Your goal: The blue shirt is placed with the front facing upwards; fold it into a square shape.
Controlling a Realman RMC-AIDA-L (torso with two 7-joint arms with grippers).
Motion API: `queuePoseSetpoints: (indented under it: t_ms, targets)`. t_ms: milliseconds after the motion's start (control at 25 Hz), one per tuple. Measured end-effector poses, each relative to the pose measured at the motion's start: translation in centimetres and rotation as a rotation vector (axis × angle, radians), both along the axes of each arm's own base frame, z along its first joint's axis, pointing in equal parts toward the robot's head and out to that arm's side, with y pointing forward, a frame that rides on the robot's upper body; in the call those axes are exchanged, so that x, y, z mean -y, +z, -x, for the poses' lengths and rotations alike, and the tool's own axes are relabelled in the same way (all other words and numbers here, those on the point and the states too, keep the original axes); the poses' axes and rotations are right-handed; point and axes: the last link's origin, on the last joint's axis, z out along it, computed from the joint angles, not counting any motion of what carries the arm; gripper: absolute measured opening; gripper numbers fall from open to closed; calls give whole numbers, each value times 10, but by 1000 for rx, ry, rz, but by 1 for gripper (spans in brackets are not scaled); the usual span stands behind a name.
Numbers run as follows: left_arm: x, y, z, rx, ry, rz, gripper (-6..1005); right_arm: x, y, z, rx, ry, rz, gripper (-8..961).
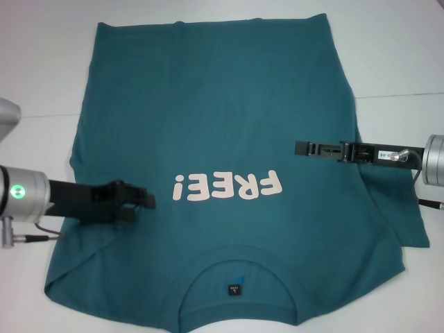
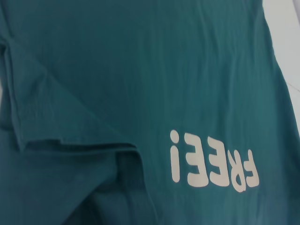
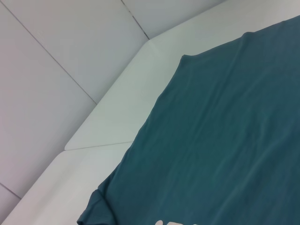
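Lying flat and face up on the white table (image 1: pixel 395 62), the blue shirt (image 1: pixel 222 104) is spread with its collar (image 1: pixel 236 267) nearest the robot and its long axis running away toward the far hem. The left gripper (image 1: pixel 142 201) is held over the left sleeve side, the right gripper (image 1: pixel 305 148) over the right edge, about equally near; the left is part open; whether the right is open cannot be told. Each side is judged best folded inward by its own arm.
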Motion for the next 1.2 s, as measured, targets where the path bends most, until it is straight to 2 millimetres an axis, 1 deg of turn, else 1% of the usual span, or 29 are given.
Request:
queuePoseSetpoints:
  t_ms: [280,440,560,880,1080,1200]
  targets:
    - [-1,25,8,35,28,-92,539,3,0,-4,0,-9,0,911]
    - [-1,31,15,25,57,-113,539,3,0,-5,-1,-11,-1,911]
    - [2,28,22,1,87,-100,539,3,0,-4,-2,-11,-1,910]
    - [2,22,31,-49,122,-99,539,1,0,-2,-1,-4,-1,910]
    - [1,16,32,-50,131,-98,539,1,0,-1,0,-3,-1,910]
    - [0,10,28,-49,122,-79,539,1,1,-2,1,-3,-3,910]
